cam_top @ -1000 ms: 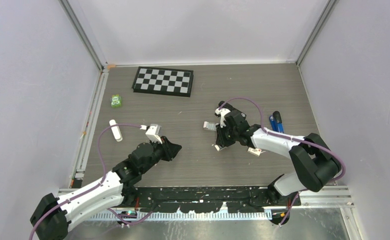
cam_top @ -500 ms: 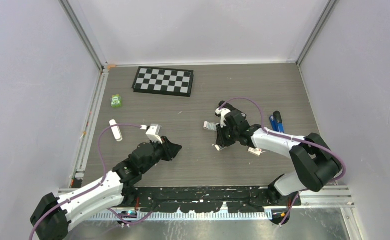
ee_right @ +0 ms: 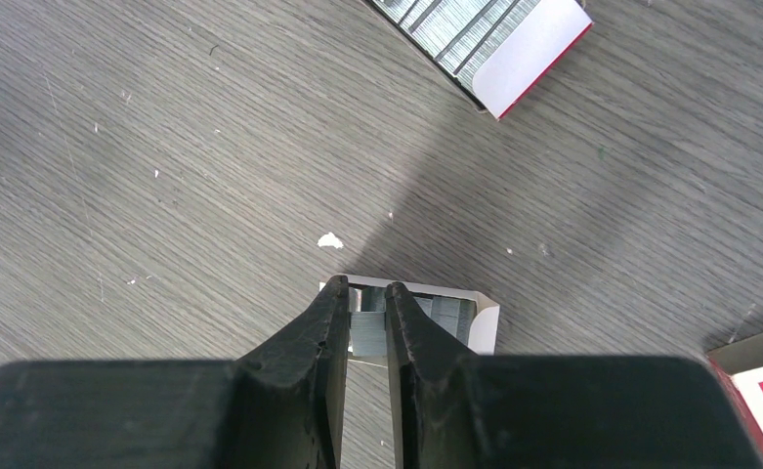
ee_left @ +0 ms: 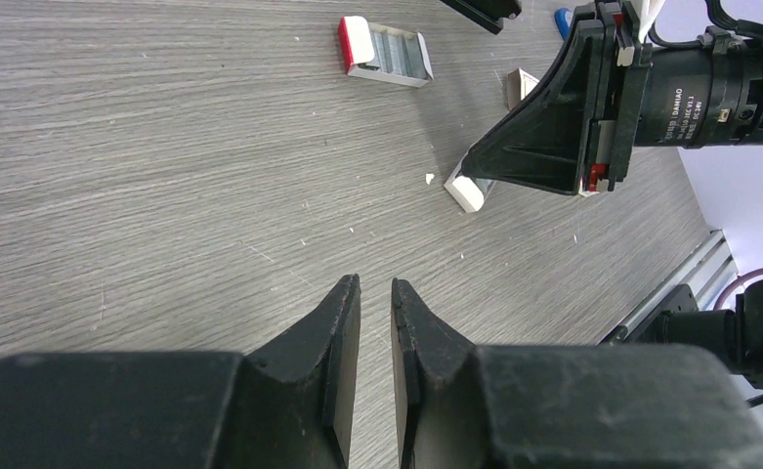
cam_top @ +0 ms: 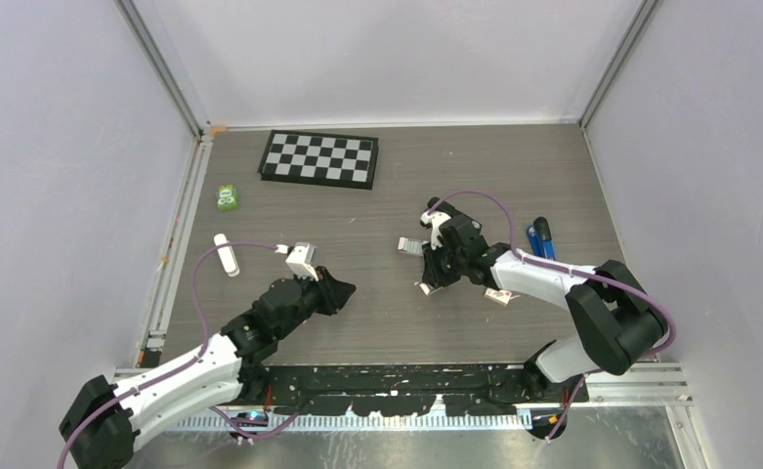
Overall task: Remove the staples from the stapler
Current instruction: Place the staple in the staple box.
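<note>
Apparently the right pincer [ee_right: 365, 284], jaws narrow, is reaching into a white tray [ee_right: 485, 327] of staples [ee_right: 434, 311]; whether it is pinching a strip is hidden. The left pincer [ee_left: 375, 281] is idling, nearly closed and empty. The blue stapler [cam_top: 541, 237] is lying beside the right arm, its detail too small to read. Next, probably: releasing, then lifting clear.
</note>
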{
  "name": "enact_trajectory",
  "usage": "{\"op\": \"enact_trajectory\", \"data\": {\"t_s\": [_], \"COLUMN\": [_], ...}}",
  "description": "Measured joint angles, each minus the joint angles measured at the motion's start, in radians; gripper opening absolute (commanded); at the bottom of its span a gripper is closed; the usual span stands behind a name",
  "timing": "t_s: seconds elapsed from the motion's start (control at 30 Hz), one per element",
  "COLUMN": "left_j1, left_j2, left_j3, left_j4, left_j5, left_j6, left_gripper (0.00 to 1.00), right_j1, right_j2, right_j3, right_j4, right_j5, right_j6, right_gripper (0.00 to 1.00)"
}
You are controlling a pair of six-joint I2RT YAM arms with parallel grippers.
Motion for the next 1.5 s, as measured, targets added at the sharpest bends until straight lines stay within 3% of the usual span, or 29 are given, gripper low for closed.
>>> {"op": "enact_trajectory", "data": {"t_s": [0.83,1.5], "left_j1": [0.0,0.0], "left_j2": [0.003,0.016], "left_j3": [0.0,0.0], "left_j4": [0.006,0.007], "left_j5": [0.0,0.008], "left_j6": [0.0,0.0], "left_gripper": [0.2,0.2], "right_j1": [0.0,0.0], "right_j2": [0.0,-0.007], "right_j3": [0.0,0.0], "right_j4": [0.0,-0.01], "right_j5": [-0.007,-0.006], "right_j6": [0.0,-0.001], "right_gripper": [0.28,0.24]}}
